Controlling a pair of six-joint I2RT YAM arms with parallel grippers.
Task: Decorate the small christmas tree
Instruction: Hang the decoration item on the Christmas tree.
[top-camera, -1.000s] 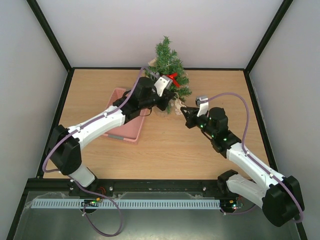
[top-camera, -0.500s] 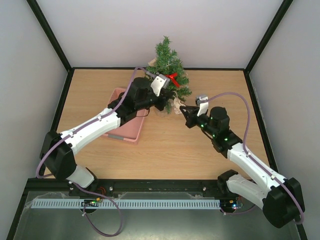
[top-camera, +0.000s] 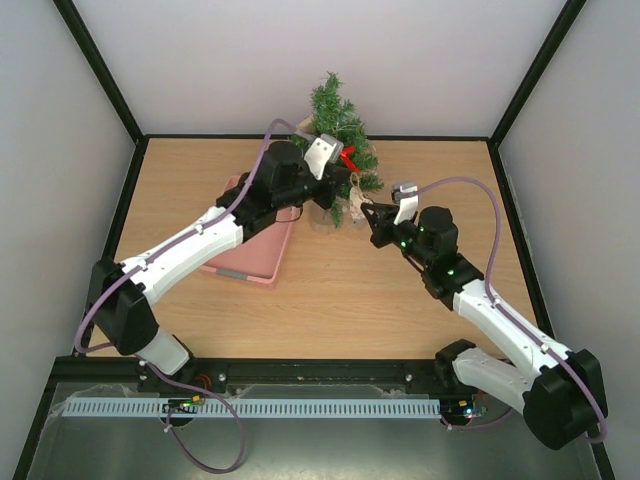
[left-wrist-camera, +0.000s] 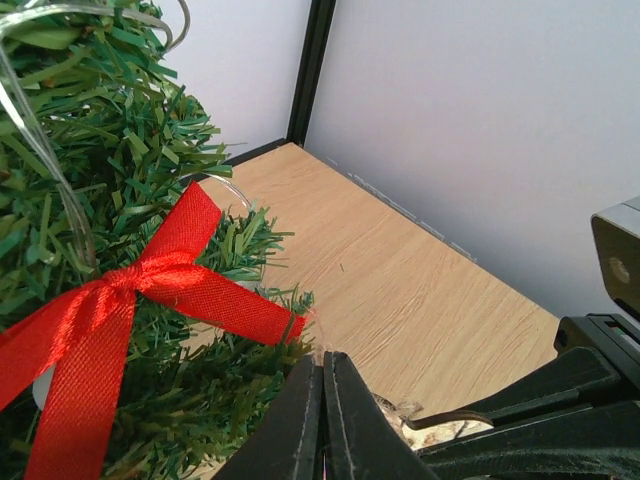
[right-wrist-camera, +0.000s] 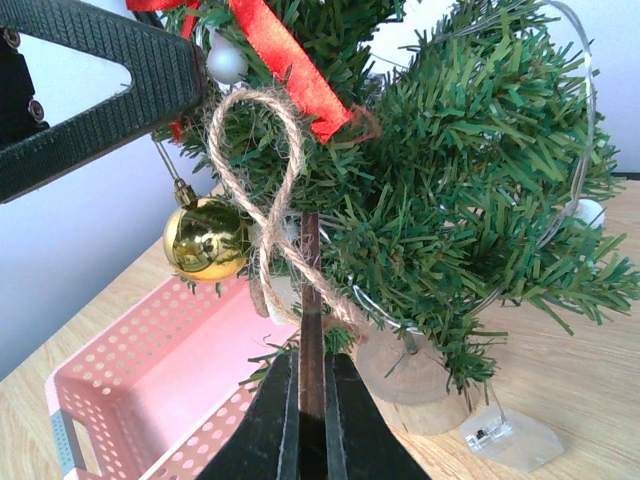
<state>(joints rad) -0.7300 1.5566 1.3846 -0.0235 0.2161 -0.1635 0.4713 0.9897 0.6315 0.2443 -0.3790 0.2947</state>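
Note:
The small christmas tree (top-camera: 335, 120) stands at the back of the table, with a red bow (top-camera: 347, 155) on it. It fills the left part of the left wrist view (left-wrist-camera: 120, 150) and the right wrist view (right-wrist-camera: 470, 180). My left gripper (top-camera: 341, 190) is at the tree's front, below the bow (left-wrist-camera: 120, 300), and its jaws (left-wrist-camera: 322, 358) are shut on a thin thread. A gold ball (right-wrist-camera: 205, 238) hangs on a thin thread just under that gripper's finger (right-wrist-camera: 90, 90). My right gripper (top-camera: 365, 212) is shut (right-wrist-camera: 310, 365) on a thin brown wooden ornament with a twine loop (right-wrist-camera: 258, 150), held against the lower branches.
A pink perforated basket (top-camera: 250, 245) lies left of the tree, under the left arm, and shows in the right wrist view (right-wrist-camera: 150, 370). The tree stands on a wooden disc (right-wrist-camera: 410, 375). A clear plastic switch (right-wrist-camera: 500, 435) lies beside it. A thin light wire winds through the branches.
Both grippers have moved up and back toward the tree. The left gripper now sits higher at the bow. The right gripper has come closer to the lower branches with its ornament.

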